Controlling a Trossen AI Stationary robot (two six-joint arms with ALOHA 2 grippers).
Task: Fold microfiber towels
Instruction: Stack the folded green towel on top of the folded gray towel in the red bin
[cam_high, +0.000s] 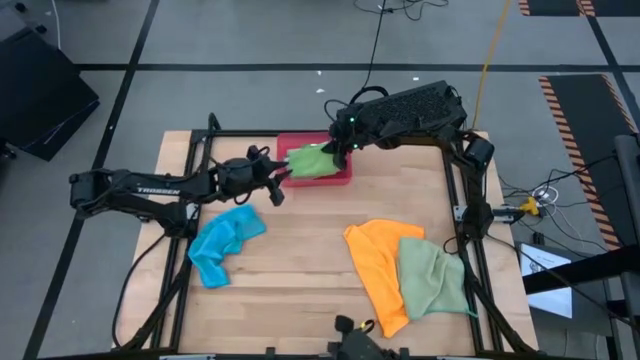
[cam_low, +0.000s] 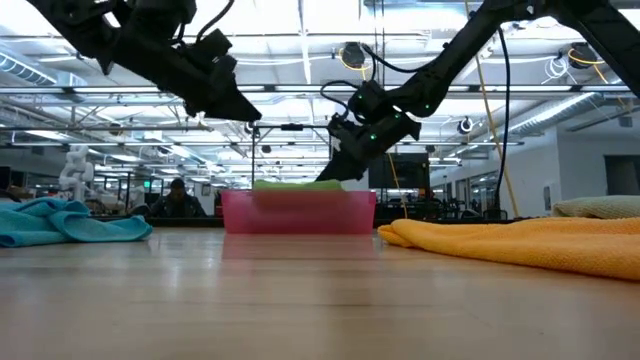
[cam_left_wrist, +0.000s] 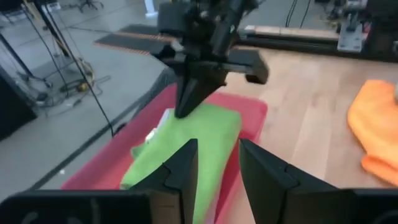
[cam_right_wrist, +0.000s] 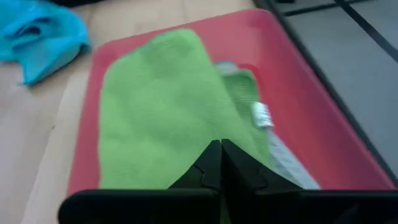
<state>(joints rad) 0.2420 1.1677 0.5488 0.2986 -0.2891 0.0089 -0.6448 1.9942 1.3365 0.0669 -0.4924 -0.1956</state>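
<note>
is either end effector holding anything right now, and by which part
Neither. The right end effector is shut empty over the green towel in the red tray; the left end effector is open beside the tray.

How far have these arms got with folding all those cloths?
Not done yet: a folded green towel lies in the pink tray, with a grey one under it. In hand: the right claw, shut, is over that green towel, and the left claw hovers, slightly open and empty, beside the tray. Left: the blue towel, orange towel and pale green towel lie crumpled on the table.
</note>
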